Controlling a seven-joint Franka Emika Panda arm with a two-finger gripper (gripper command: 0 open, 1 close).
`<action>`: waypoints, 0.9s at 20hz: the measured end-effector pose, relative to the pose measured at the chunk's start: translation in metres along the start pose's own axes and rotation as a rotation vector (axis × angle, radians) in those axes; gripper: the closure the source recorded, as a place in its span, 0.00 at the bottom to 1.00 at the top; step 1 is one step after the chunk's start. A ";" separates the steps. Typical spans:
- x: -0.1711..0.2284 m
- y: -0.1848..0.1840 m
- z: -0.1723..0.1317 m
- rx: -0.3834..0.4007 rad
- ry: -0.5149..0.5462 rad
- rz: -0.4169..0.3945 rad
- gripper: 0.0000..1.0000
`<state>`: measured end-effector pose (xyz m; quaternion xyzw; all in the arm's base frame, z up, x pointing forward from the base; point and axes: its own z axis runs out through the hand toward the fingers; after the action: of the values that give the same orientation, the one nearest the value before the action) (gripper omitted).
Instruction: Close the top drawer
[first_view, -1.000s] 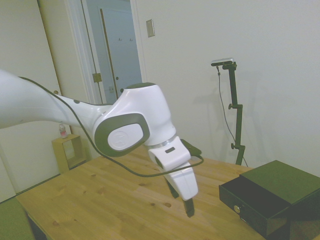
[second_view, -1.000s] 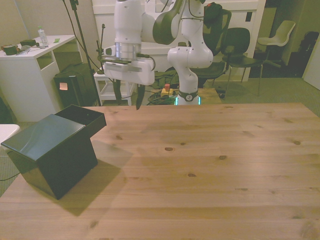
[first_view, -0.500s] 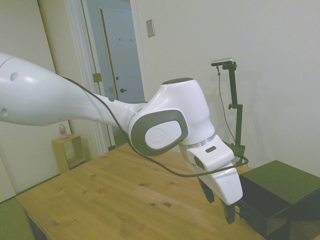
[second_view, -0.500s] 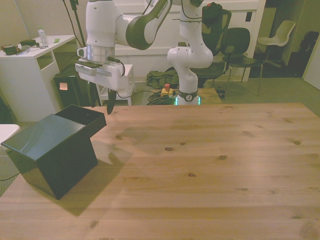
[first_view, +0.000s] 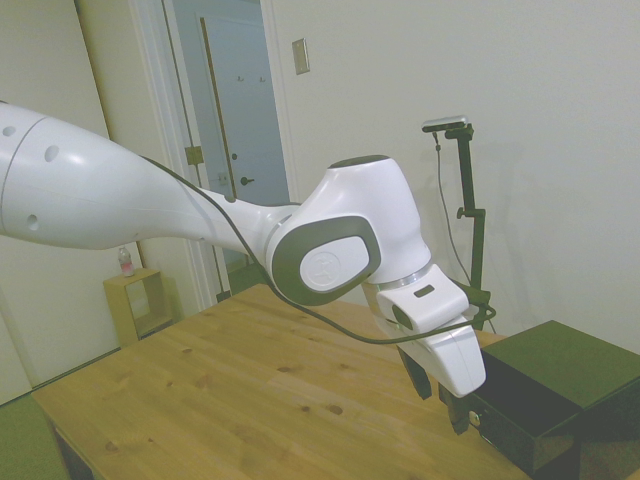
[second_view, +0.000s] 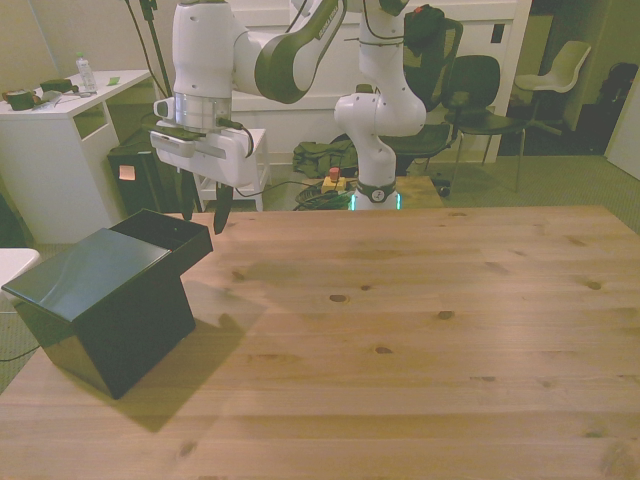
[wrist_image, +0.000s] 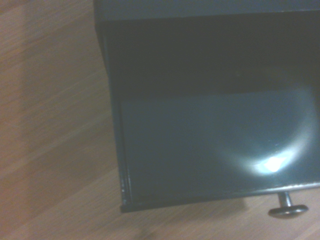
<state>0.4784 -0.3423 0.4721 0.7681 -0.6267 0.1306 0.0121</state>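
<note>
The black cabinet stands at the table's corner on the front view's left. Its top drawer is pulled out, and its bare inside fills the wrist view, with the round knob at the front panel. In the side view the drawer front and knob sit just beyond my gripper. The gripper hangs open just outside the drawer's outer end, both fingers past the front edge and nothing between the two. The two lower drawers are hidden.
The wooden table stretches wide to the front view's right of the cabinet. Off the table are a white desk, a black bin and chairs. A small wooden shelf stands on the floor by the door.
The arm swung toward the cabinet, bringing the gripper just outside the drawer's front end. Over the last half second it only shifted slightly. The drawer stayed pulled out.
</note>
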 end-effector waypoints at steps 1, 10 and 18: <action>-0.002 -0.002 0.000 0.001 -0.001 -0.005 1.00; -0.006 -0.016 0.004 -0.007 -0.004 -0.026 1.00; 0.002 -0.026 0.008 -0.014 -0.001 -0.024 1.00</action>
<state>0.5052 -0.3401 0.4681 0.7756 -0.6183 0.1258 0.0189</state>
